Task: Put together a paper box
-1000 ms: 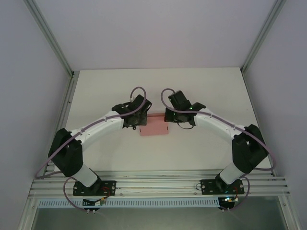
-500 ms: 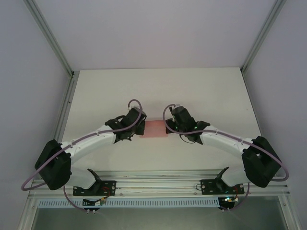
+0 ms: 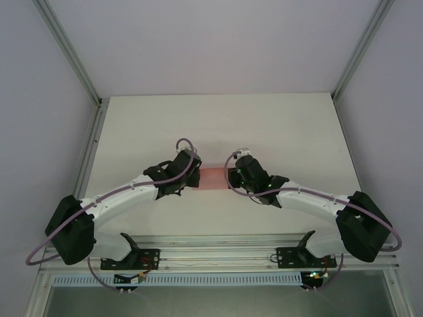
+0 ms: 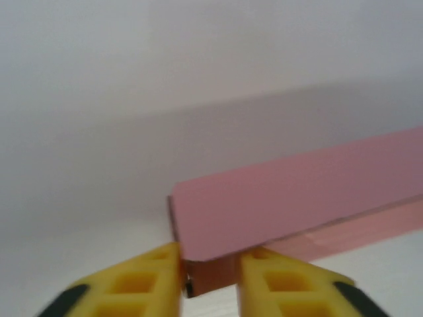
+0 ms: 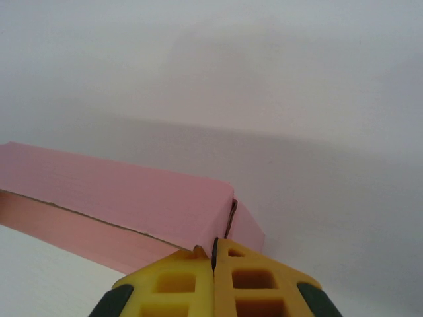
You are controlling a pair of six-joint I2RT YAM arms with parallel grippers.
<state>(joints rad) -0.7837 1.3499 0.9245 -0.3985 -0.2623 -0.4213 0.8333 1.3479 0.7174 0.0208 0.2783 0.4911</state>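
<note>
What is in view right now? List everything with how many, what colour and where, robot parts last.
paper box: one, salmon pink, rectangular, lying mid-table between the two tools
table: one, white, under everything
rail frame: one, silver, along the near edge, carrying the arm bases
left arm: one, white and black, reaching in from the left
right arm: one, white and black, reaching in from the right
left tool: one, yellow tips, apart, either side of the box's left end
right tool: one, yellow tips, closed on the box's right end
</note>
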